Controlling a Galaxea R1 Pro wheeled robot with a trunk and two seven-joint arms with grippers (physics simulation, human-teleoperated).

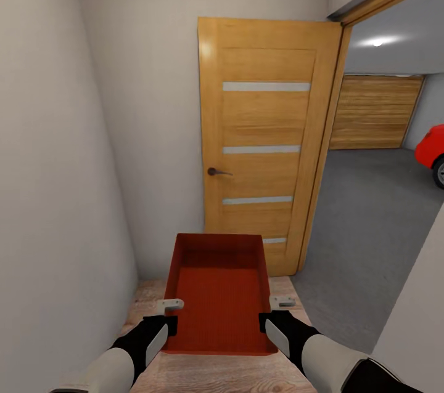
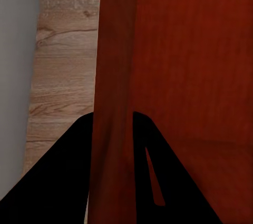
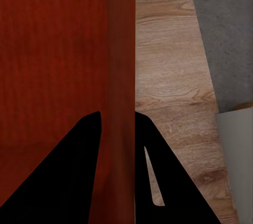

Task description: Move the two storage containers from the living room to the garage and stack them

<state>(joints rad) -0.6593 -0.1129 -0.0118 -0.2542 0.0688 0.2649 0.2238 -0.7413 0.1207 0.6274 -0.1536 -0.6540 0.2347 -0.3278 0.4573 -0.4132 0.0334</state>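
The robot stood in a narrow passage with a pale wall point(image 1: 55, 165) close on its left and another wall straight ahead. An open wooden door point(image 1: 265, 146) with four frosted strips leaned back against that far wall, its hinge side at the doorway on the right. Through the doorway, the garage's dark grey floor point(image 1: 364, 226) lay open and wide, with a plank garage door point(image 1: 373, 113) at the back and part of a red car point(image 1: 431, 149) at the right edge. Light wood plank flooring point(image 1: 216, 374) ran under the robot up to the grey threshold.

One orange-red storage container point(image 1: 219, 294) was carried lengthwise in front of the trunk, above the planks, its far end near the door's foot. The left end effector point(image 2: 113, 145) was clamped over the container's left rim, one finger inside and one outside. The right end effector point(image 3: 117, 145) gripped the right rim the same way.
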